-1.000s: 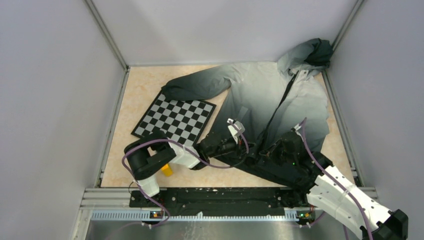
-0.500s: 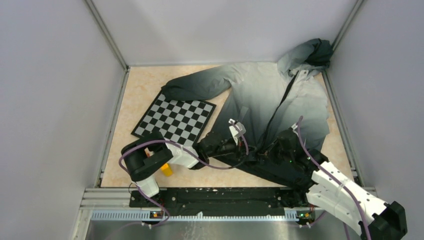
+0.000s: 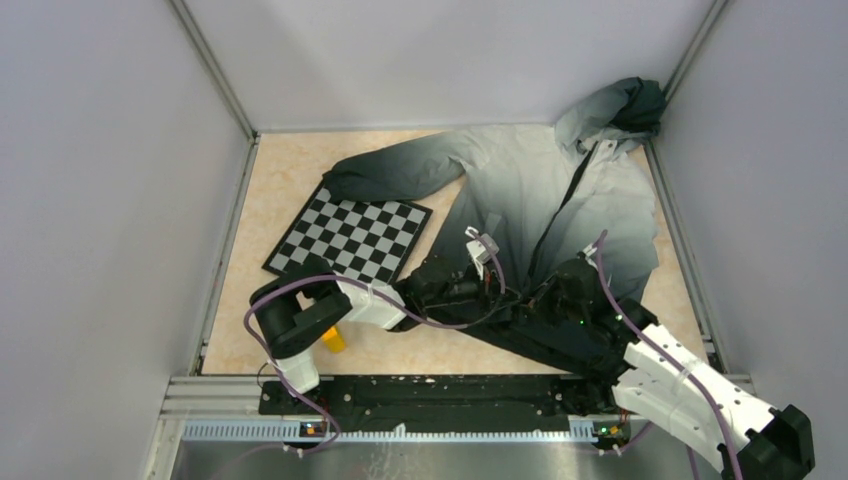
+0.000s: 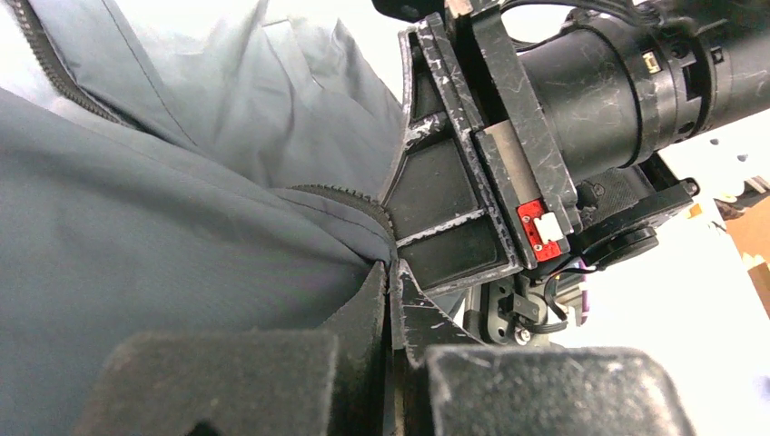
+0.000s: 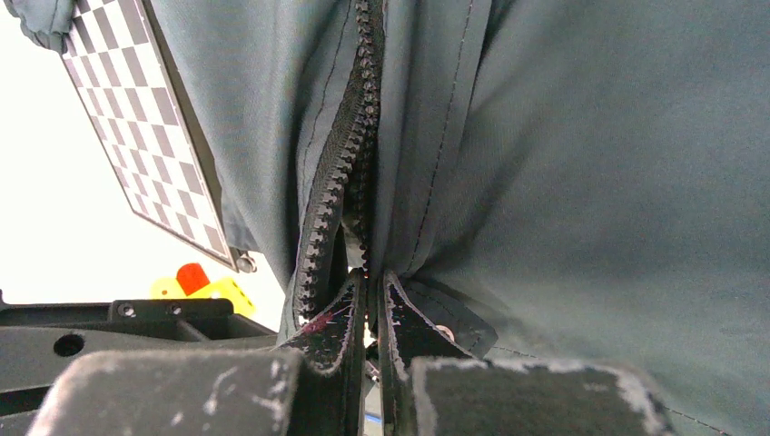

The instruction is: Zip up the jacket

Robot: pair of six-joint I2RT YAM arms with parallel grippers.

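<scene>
Overhead, the jacket (image 3: 560, 190) lay spread on the far right of the table (image 3: 290, 170), with its hood in the corner and its black hem nearest the arms. Its zipper (image 5: 340, 173) stood parted above the hem. The right gripper (image 5: 370, 283) was pinched closed on the zipper's low end, apparently at the slider. The left gripper (image 4: 390, 272) was clamped on a jacket fold just beside it. To zip cleanly, the left should likely hold the hem taut while the right draws straight along the teeth, toward the hood. A checkerboard (image 3: 350, 238) lay left of the jacket.
</scene>
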